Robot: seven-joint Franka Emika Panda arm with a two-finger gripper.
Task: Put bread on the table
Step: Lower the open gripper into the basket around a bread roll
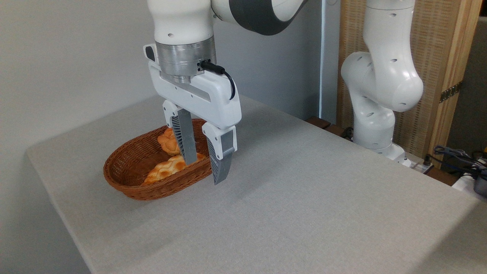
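Above the right end of the wicker basket (129,173), the gripper (205,167) hangs pointing down, its two ribbed grey fingers (184,139) spread wide apart with nothing between them. The left finger crosses in front of the basket's inside; the right finger's tip sits lower, in front of the basket's right rim and the cloth-like table (304,198).

Around it, the basket is a brown oval of woven cane with a thick braided rim, resting on the tabletop toward the nine o'clock side of the surface. Inside it lie two baked pieces. The bread (168,142), a small round golden-orange bun with a knobbly scored top, sits at the far side of the basket, at about eleven o'clock from the fingertips and partly hidden behind the left finger. A longer, flatter braided loaf (167,170) lies in front of it, at nine o'clock from the fingertips, running toward the basket's near left. Whether the left finger touches either piece cannot be told.

The table is light grey, matte, with a rounded corner. At two o'clock stands the white arm base (374,114), glossy and rounded, before a wooden-framed woven panel (437,57). Cables (456,154) lie at three o'clock.
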